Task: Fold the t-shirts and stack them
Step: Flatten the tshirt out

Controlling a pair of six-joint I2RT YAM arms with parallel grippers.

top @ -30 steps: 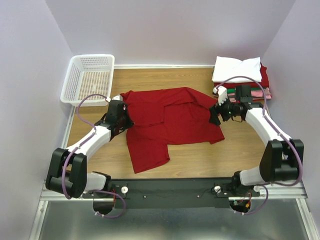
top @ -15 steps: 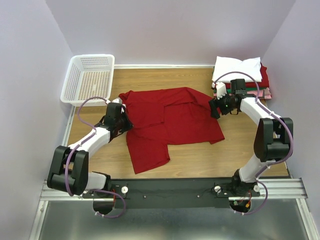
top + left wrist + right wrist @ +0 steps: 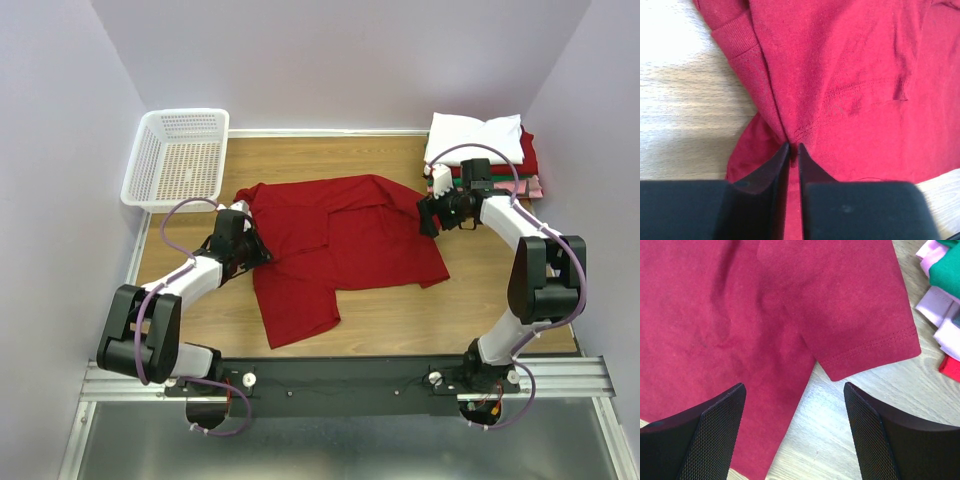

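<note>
Large dark red t-shirt [image 3: 340, 240] spread partly folded across the middle of the wooden table [image 3: 470, 300], one flap trailing toward the near edge, a sleeve reaching toward the right. Left gripper [image 3: 794, 148] at the shirt's left edge, fingers [image 3: 771, 167] nearly pressed together with only a thin slit between them, a ridge of red cloth running into that slit; firm pinch or loosened hold cannot be told. Cloth bunched into a small fold just left of the fingertips, bare wood beyond. Right gripper [image 3: 795, 392] spread wide, hovering over the shirt's right sleeve hem [image 3: 870, 347], holding nothing, one mesh-faced finger [image 3: 715, 435] above the red body, the other over bare wood. Stack of folded t-shirts [image 3: 485, 150] at the far right corner, white on top, with dark red, green and pink edges below. White mesh basket [image 3: 180, 155] at the far left corner, well apart from the shirt.
</note>
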